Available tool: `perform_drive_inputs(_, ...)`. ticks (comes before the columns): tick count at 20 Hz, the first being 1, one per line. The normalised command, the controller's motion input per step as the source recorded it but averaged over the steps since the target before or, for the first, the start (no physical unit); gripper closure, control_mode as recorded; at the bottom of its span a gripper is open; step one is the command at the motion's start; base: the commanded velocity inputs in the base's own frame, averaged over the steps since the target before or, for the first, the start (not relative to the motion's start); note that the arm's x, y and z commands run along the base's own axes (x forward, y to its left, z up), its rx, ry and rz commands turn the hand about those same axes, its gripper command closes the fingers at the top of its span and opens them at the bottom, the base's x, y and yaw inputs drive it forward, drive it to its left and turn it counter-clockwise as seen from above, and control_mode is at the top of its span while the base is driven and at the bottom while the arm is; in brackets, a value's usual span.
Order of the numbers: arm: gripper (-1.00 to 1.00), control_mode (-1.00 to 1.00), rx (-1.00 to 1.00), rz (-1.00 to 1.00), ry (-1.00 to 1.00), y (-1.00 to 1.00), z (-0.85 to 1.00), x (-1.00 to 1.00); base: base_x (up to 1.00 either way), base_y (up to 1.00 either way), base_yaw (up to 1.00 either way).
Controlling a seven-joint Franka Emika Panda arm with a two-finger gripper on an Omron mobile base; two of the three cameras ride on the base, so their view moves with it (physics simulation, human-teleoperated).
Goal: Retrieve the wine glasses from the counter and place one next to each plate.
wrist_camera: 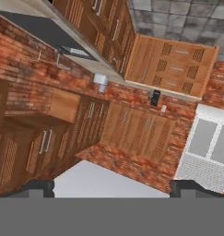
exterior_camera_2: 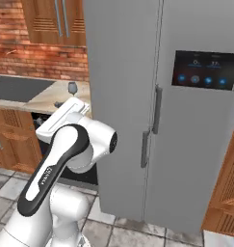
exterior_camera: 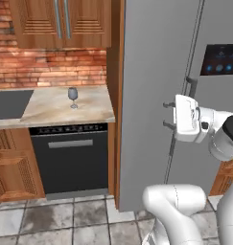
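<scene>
Pointing leftward in the left base view, the gripper (exterior_camera: 165, 115) shows two short dark fingers (exterior_camera: 168, 104) set well apart, one above the other, with nothing between them. In the hand view the two dark tips stand at opposite sides of the lower edge, again wide apart and empty. The white hand is carried in mid-air in front of the tall grey refrigerator (exterior_camera: 156, 72), near its vertical door handle (exterior_camera: 191, 86), without touching either.

One wine glass (exterior_camera: 73, 97) stands upright on the counter (exterior_camera: 55, 112), resting on its round foot, near the counter's right end and close to the refrigerator's side panel. It is well apart from the gripper, to the gripper's left and farther back. In the right base view the same glass (exterior_camera_2: 72, 88) appears just above the white hand, at the counter's far edge.

A dark cooktop panel (exterior_camera: 10, 103) is set flush in the counter to the left of the glass. A black dishwasher (exterior_camera: 70, 158) sits under the counter below the glass. Red brick backsplash (exterior_camera: 51, 67) runs behind the counter, with wooden wall cabinets (exterior_camera: 60, 21) above. The refrigerator's right door carries a dark control panel (exterior_camera_2: 205, 70).
</scene>
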Motion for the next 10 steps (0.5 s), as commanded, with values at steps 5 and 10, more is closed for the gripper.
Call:
perform_drive_inputs(5, -1.00, 1.00, 0.00, 0.00, 0.00, 0.00, 0.00, 0.00, 0.05, 1.00, -0.47)
perform_drive_inputs(10, -1.00, 1.00, 0.00, 0.00, 0.00, 0.00, 0.00, 0.00, 0.00, 1.00, -0.41)
